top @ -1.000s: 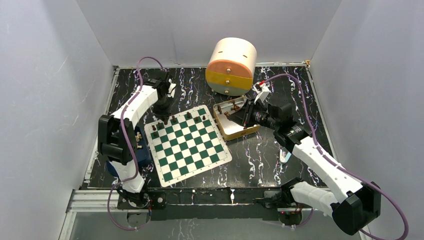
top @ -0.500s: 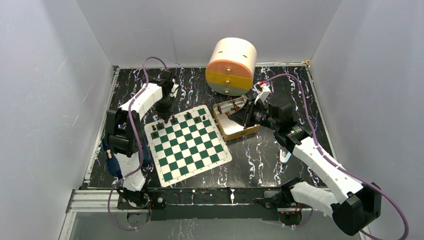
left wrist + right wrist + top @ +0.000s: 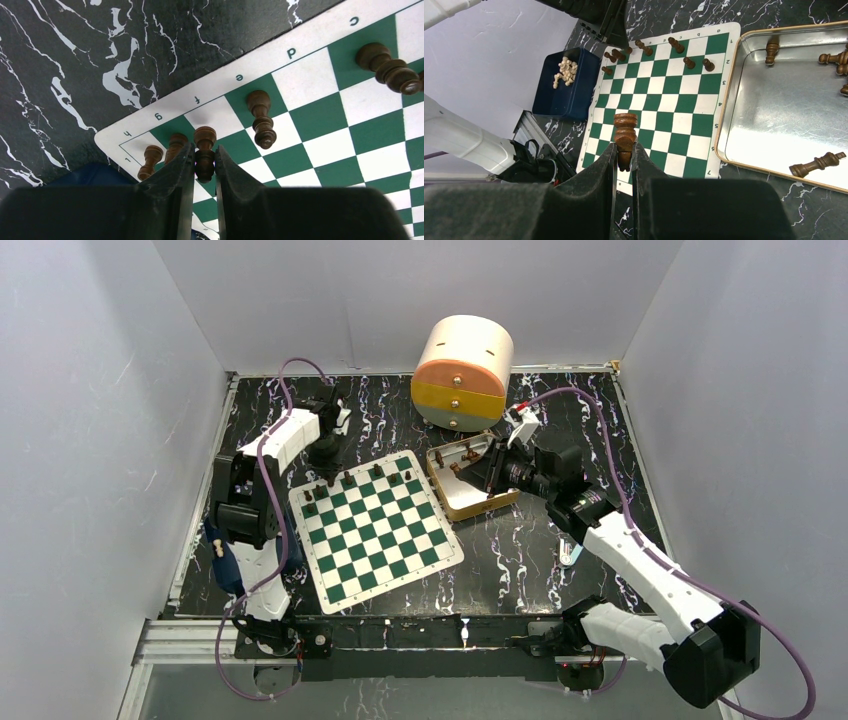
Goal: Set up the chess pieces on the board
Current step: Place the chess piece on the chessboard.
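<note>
The green-and-white board (image 3: 385, 540) lay on the black marbled table (image 3: 520, 560), with the tan tray (image 3: 465, 502) just beside its far right edge and several dark chess pieces (image 3: 262, 120) standing along its far rows. The left gripper (image 3: 204, 149) was clamped on one dark piece (image 3: 205, 134) over the board's far left corner, just beside two others there. The right gripper (image 3: 624, 147), above the tray, pinched another dark piece (image 3: 624, 124) between nearly closed fingers.

My black marbled table (image 3: 520, 540) carries the board (image 3: 385, 530) at centre, a tan tray (image 3: 460, 498) right of it, a blue bin (image 3: 569, 100) left, a round drum (image 3: 462, 375) at top.
</note>
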Motion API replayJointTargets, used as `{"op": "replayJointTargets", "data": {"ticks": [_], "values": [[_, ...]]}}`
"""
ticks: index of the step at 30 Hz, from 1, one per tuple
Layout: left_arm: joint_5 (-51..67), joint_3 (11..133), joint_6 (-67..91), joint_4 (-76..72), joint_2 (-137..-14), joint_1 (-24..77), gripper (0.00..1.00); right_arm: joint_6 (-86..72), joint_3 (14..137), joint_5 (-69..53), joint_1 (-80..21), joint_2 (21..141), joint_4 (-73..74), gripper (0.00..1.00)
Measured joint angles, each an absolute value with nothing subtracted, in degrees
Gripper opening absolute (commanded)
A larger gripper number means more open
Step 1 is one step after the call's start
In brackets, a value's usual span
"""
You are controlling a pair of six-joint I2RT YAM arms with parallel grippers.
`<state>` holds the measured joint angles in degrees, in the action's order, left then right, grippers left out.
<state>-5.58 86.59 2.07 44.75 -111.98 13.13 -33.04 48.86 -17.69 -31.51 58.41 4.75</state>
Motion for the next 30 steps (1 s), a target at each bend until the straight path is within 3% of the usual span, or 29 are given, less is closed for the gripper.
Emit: {"op": "replayJointTargets", "data": {"ticks": [14,22,30], "values": [[-4.0,84.2,1.9,42.2,-112.2,13.1,0.13,-33.2,48.9,-17.7,-31.5,59.4,4.7,0.17],[-3.8,83.7,1.9,41.7,-112.2,13.1,0.19,-33.2,48.9,-17.7,-31.5,59.4,4.7,0.17],[-3.6,83.6,1.5,40.8,-112.2,13.1,0.32,-33.2,48.9,-17.7,-31.5,59.4,4.6,0.17]]}}
